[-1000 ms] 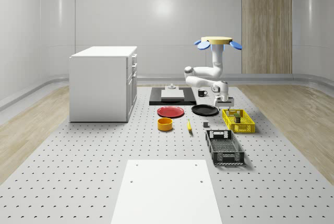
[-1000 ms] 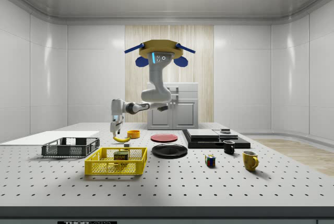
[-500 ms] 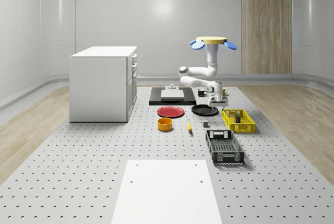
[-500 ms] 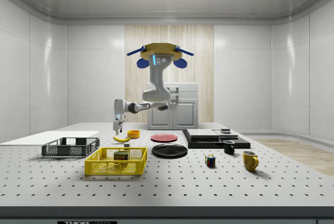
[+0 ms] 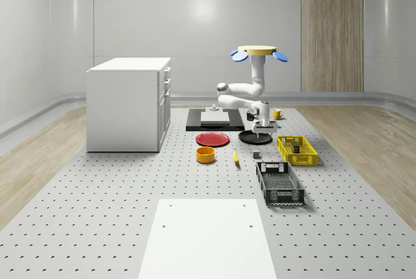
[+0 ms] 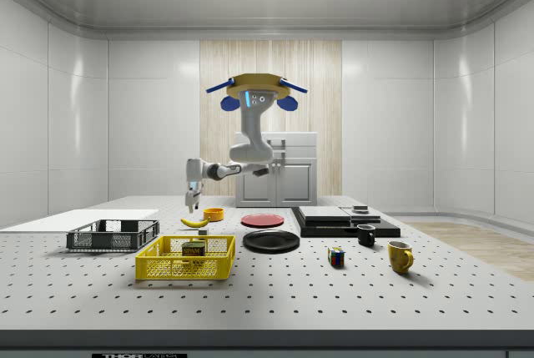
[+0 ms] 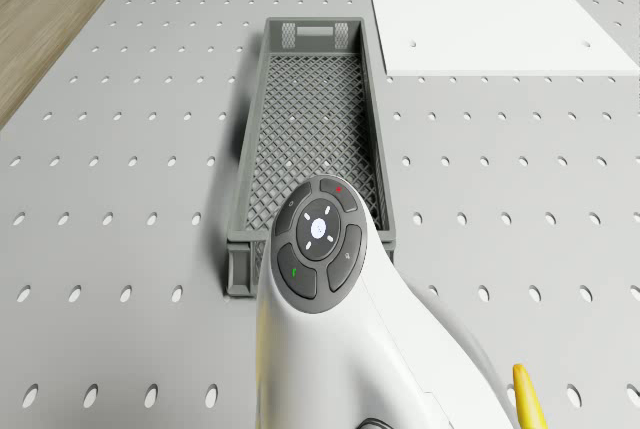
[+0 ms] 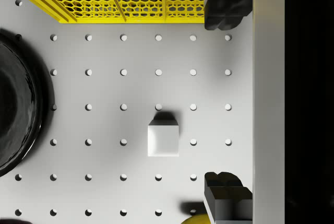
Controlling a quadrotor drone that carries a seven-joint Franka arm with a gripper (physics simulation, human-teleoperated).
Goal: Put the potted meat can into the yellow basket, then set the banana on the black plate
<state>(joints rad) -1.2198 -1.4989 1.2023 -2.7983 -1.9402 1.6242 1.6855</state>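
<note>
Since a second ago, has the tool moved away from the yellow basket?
Yes. In the whole-scene view the tool has shifted toward that view's left, off the yellow basket, and now hangs between the basket and the banana, empty and open.

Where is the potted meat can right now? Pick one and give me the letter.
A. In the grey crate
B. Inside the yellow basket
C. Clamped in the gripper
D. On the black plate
B: in the side view the potted meat can sits inside the yellow basket, while the gripper hangs open and empty between the basket and the banana.
</note>
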